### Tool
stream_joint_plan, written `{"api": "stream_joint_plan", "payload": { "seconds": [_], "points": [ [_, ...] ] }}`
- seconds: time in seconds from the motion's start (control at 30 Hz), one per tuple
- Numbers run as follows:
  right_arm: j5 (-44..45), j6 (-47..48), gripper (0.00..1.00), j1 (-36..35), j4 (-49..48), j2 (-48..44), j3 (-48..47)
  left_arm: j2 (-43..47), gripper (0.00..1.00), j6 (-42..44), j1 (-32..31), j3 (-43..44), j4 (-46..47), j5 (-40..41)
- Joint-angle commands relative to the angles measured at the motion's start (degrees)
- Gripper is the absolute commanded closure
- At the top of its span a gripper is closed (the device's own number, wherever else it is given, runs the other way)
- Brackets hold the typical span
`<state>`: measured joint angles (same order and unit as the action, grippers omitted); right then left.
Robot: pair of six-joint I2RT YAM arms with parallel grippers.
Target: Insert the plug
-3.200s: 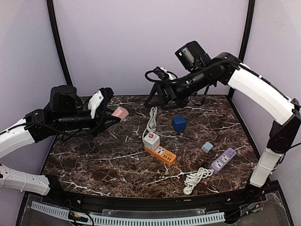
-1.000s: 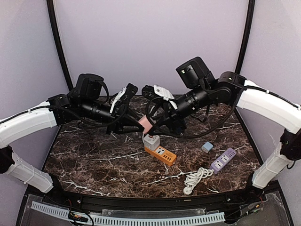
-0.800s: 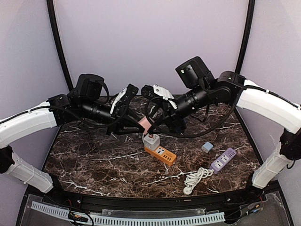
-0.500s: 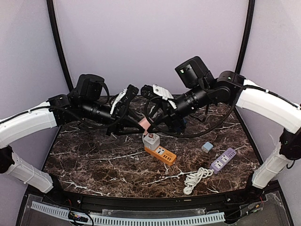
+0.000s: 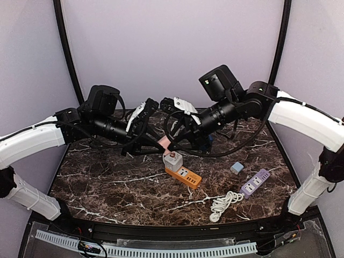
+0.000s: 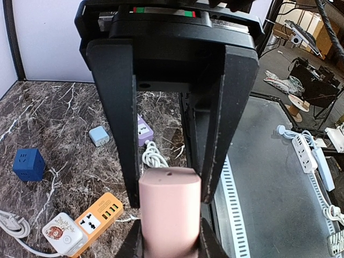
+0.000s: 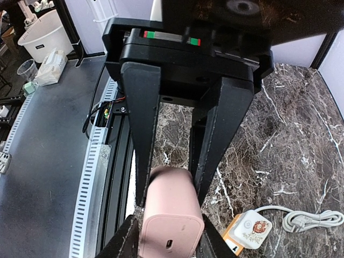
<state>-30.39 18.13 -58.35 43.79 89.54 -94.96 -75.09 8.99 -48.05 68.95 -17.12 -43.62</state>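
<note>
Both arms have swung inward since the earlier frame and now meet above the desk (image 5: 107, 183), over the orange power strip (image 5: 184, 176). The left tool (image 5: 152, 138) pinches the pink plug (image 7: 171, 226) in mid-air. The right tool (image 5: 173, 141) has narrowed around its other end; contact cannot be told. The plug looks light, rigid and smooth, so probably slippery and best gripped on its flat sides.

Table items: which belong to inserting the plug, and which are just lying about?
In the job: pink charger; orange power strip, probably the target.

Lying about: white adapter already plugged into that strip; blue cube socket; small light-blue adapter; purple power strip; coiled white cable.
</note>
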Motion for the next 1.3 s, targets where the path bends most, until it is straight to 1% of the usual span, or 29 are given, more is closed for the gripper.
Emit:
{"api": "stream_joint_plan", "payload": {
  "seconds": [0.0, 0.2, 0.47, 0.57, 0.63, 0.73, 0.77, 0.83, 0.87, 0.9, 0.93, 0.97, 1.0, 1.03, 1.07, 1.13, 1.27],
  "points": [
    [-2.4, 0.1, 0.64, -1.6, -0.3, 1.3, -1.4, 0.3, 0.99, 0.8, 0.1, 1.1, -0.6, 1.9],
    [-2.3, -0.2, 0.61, -1.7, -0.2, 1.9, -1.5, -0.2, 0.99, 0.9, 0.0, 1.4, -0.7, 2.4],
    [-3.0, -0.6, 0.65, -1.6, -0.3, 2.4, -1.9, -0.5, 0.99, 1.3, -0.1, 1.3, -0.8, 3.5],
    [-3.4, -0.7, 0.72, -1.7, -0.2, 2.6, -1.8, -0.5, 0.99, 1.6, -0.1, 1.3, -0.9, 4.0],
    [-3.7, -0.8, 0.82, -1.7, -0.2, 2.7, -1.7, -0.6, 0.99, 1.7, -0.1, 1.3, -0.8, 4.5],
    [-4.2, -0.8, 1.0, -1.7, -0.2, 2.9, -1.4, -0.7, 0.99, 1.8, -0.1, 1.3, -0.8, 5.3],
    [-4.3, -0.8, 1.0, -1.7, -0.1, 2.9, -1.3, -0.7, 0.99, 1.8, -0.1, 1.4, -0.8, 5.7],
    [-4.2, -0.8, 1.0, -1.6, 0.0, 2.9, -1.0, -0.6, 0.9, 1.6, -0.1, 1.3, -0.7, 6.5],
    [-4.2, -0.8, 1.0, -1.6, 0.2, 2.8, -0.9, -0.4, 0.78, 1.5, -0.1, 1.2, -0.6, 6.8],
    [-4.0, -0.6, 1.0, -1.7, 0.3, 2.7, -0.7, -0.2, 0.71, 1.4, 0.0, 0.9, -0.4, 7.4],
    [-3.7, -0.5, 1.0, -1.6, 0.4, 2.6, -0.6, 0.2, 0.55, 1.4, -0.1, 0.6, -0.2, 7.8],
    [-3.4, -0.4, 1.0, -1.6, 0.7, 2.5, -0.4, 0.6, 0.48, 1.3, -0.1, 0.0, 0.4, 8.5],
    [-3.1, -0.1, 1.0, -1.7, 1.1, 2.3, -0.3, 1.4, 0.33, 1.3, -0.1, -0.4, 0.7, 8.8],
    [-2.7, 0.2, 1.0, -1.7, 1.4, 2.1, -0.1, 1.8, 0.27, 1.4, -0.1, -1.2, 1.2, 9.4],
    [-2.4, 0.4, 1.0, -1.6, 1.6, 2.0, 0.1, 2.7, 0.12, 1.4, -0.1, -1.5, 1.4, 9.8],
    [-1.5, 0.7, 1.0, -1.6, 2.1, 1.7, 0.5, 3.9, 0.03, 1.6, -0.1, -2.6, 1.8, 10.6],
    [0.3, 0.9, 1.0, -1.3, 3.4, 1.3, 1.1, 5.9, 0.01, 1.7, -0.1, -4.8, 1.7, 11.8]
  ]
}}
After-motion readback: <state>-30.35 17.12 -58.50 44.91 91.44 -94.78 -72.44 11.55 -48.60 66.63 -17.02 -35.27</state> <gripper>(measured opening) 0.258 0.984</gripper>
